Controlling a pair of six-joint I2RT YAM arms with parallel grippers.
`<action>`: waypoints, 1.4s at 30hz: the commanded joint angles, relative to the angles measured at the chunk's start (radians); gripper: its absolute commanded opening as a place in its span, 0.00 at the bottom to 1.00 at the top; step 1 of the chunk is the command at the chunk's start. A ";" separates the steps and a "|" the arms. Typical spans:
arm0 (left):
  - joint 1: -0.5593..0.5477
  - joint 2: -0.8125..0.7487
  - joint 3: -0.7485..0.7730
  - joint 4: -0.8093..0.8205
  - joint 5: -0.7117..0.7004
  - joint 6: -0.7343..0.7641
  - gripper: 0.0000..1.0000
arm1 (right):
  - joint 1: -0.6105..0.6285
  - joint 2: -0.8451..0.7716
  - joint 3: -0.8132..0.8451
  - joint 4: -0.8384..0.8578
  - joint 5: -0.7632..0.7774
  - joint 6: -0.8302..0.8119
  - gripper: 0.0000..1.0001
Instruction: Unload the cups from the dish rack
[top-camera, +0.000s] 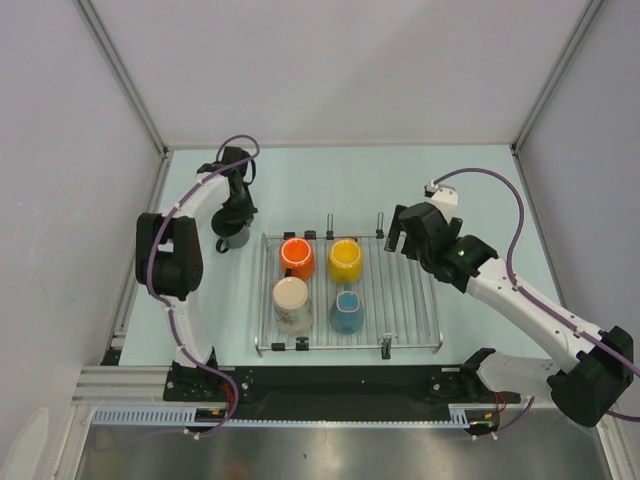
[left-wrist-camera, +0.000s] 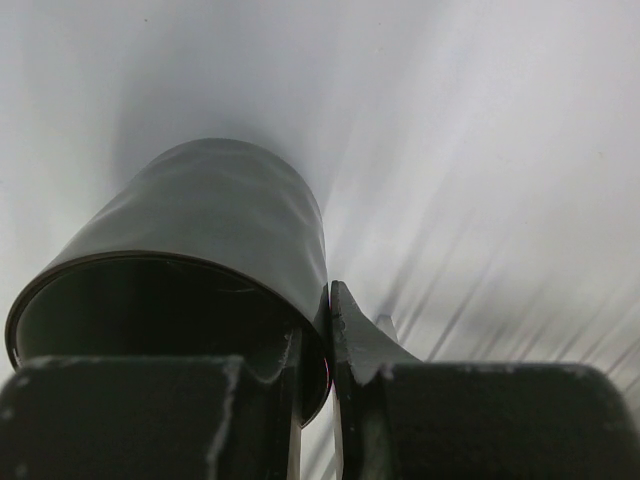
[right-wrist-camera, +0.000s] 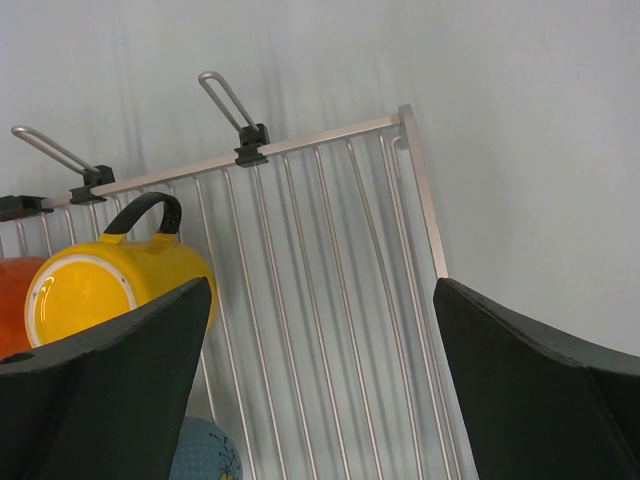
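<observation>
So the left hand (left-wrist-camera: 325, 320) is clamped on the dark grey-green mug (left-wrist-camera: 220, 210), one finger inside and one outside, pinching the wall right at the rim. Makes sense to me, since a rim pinch lets it carry the mug without going near the handle. From the top view the mug sits just off the far-left corner of the dish rack (top-camera: 410, 300), over the table (top-camera: 480, 200). I honestly can't tell whether it's touching down or hanging a bit above.

The right hand (right-wrist-camera: 322, 300) is spread wide with nothing in it, hovering over the bare bars at the far-right end of the rack. The yellow mug (right-wrist-camera: 110, 290) stands upside down just off its left finger, handle pointing toward the far edge, so my guess is that's its target.

The orange mug (top-camera: 297, 258), cream mug (top-camera: 291, 303) and blue mug (top-camera: 347, 312) are in the rack too, so four are left to unload.
</observation>
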 joint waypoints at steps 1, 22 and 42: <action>-0.001 0.002 0.010 0.046 0.003 0.027 0.01 | 0.006 -0.005 0.009 0.022 -0.015 -0.014 1.00; -0.005 -0.199 0.051 0.016 -0.063 -0.020 0.75 | 0.015 -0.016 -0.002 0.055 -0.072 -0.047 1.00; -0.215 -0.878 -0.443 0.304 -0.096 -0.072 0.85 | 0.208 0.249 0.238 0.100 -0.130 -0.219 1.00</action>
